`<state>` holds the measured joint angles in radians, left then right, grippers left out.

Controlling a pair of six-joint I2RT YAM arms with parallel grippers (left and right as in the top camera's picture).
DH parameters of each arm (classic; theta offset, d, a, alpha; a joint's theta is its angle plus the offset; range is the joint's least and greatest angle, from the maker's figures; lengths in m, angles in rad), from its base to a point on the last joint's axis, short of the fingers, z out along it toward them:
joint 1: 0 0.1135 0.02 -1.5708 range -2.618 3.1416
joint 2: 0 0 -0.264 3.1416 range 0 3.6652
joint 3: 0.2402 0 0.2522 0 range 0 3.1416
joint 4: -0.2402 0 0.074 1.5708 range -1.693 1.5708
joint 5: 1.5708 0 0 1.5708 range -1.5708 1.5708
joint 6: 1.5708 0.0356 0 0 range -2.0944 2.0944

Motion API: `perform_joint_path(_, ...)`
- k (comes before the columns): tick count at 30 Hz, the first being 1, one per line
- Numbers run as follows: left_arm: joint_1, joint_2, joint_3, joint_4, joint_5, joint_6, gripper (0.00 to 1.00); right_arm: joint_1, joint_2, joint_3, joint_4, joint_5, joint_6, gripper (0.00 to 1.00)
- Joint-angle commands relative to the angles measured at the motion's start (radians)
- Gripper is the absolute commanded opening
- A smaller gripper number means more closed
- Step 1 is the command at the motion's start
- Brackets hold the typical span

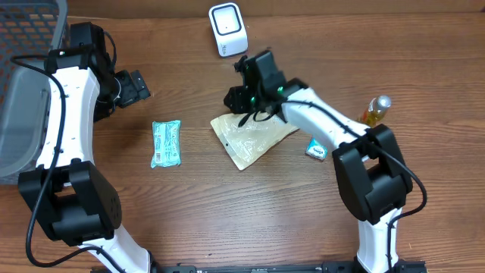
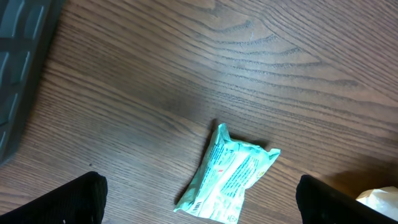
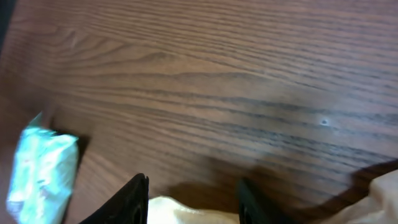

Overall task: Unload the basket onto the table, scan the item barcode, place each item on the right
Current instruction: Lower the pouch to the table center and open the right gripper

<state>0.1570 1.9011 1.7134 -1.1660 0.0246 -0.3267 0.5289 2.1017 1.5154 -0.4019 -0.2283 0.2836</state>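
Now — pouch [image 1: 254, 140] below right tool [image 3: 191, 190] tips

Checkout-style lab bench [image 1: 227, 220]: barcode scanner [image 1: 228, 29], grey basket [image 1: 23, 83].

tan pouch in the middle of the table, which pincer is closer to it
Right. The right pincer is over the upper left edge of the tan pouch; the left pincer is well off to its left, past the teal packet.
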Motion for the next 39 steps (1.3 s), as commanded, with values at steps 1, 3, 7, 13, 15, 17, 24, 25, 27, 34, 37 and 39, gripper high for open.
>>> perform_joint_path(1, -0.006, 0.002, -0.003, 0.000, -0.006, -0.006, 1.00, 0.014, -0.013, -0.043, 0.010, 0.125, 0.039, 0.42)
perform_joint_path(3, -0.006, 0.002, -0.003, 0.000, -0.006, -0.006, 1.00, 0.014, -0.013, -0.043, -0.037, 0.133, 0.039, 0.39)
perform_joint_path(7, -0.006, 0.002, -0.003, 0.000, -0.006, -0.006, 1.00, 0.012, -0.013, -0.043, -0.166, 0.130, 0.104, 0.39)
perform_joint_path(13, -0.006, 0.002, -0.003, 0.000, -0.006, -0.006, 1.00, 0.012, -0.013, -0.039, -0.365, 0.123, 0.113, 0.43)
perform_joint_path(15, -0.006, 0.002, -0.003, 0.000, -0.006, -0.006, 1.00, 0.012, -0.013, -0.031, -0.425, 0.125, 0.109, 0.43)
perform_joint_path(17, -0.006, 0.002, -0.003, 0.000, -0.006, -0.006, 1.00, 0.011, -0.013, -0.023, -0.475, 0.158, 0.109, 0.43)
perform_joint_path(24, -0.006, 0.002, -0.003, 0.000, -0.006, -0.006, 0.99, -0.005, -0.015, 0.029, -0.546, 0.184, 0.109, 0.45)
perform_joint_path(25, -0.006, 0.002, -0.003, 0.000, -0.006, -0.006, 1.00, -0.004, -0.015, 0.035, -0.543, 0.145, 0.109, 0.45)
perform_joint_path(27, -0.006, 0.002, -0.003, 0.000, -0.006, -0.006, 1.00, 0.009, -0.015, 0.038, -0.519, 0.062, 0.109, 0.48)
perform_joint_path(34, -0.006, 0.002, -0.003, 0.000, -0.006, -0.006, 1.00, 0.114, -0.015, 0.038, -0.385, -0.032, 0.114, 0.48)
perform_joint_path(37, -0.006, 0.002, -0.003, 0.000, -0.006, -0.006, 1.00, 0.173, -0.015, 0.038, -0.277, -0.032, 0.114, 0.48)
perform_joint_path(39, -0.006, 0.002, -0.003, 0.000, -0.006, -0.006, 0.99, 0.211, -0.015, 0.038, -0.177, -0.032, 0.114, 0.53)
